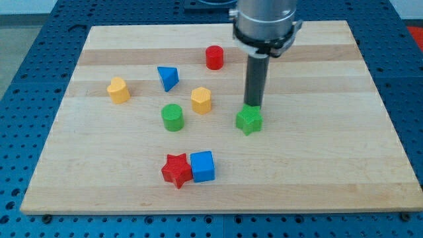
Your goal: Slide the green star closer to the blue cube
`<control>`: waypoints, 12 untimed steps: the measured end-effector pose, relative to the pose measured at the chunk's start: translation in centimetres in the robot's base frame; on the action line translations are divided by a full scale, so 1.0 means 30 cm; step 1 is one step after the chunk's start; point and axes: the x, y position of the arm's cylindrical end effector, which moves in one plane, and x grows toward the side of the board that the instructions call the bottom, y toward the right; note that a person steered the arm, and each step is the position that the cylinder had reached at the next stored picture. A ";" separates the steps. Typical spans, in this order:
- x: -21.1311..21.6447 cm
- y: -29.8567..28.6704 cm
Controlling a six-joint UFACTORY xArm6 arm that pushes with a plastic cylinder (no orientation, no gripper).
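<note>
Plastic green star [249, 121] looked light and slippery; my tip [253, 106], a bare rod holding nothing, touched its top edge, right for pushing toward the blue cube [203, 166].

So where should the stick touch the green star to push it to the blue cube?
No hand here, only pushing. My tip sits at the green star's top edge. The blue cube lies toward the view's bottom left, beside the red star. So press the star's upper right side, probably between two points so it doesn't spin.
</note>
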 end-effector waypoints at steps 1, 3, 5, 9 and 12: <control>0.061 -0.108; 0.103 -0.233; 0.025 -0.264; 0.118 -0.178; 0.028 0.026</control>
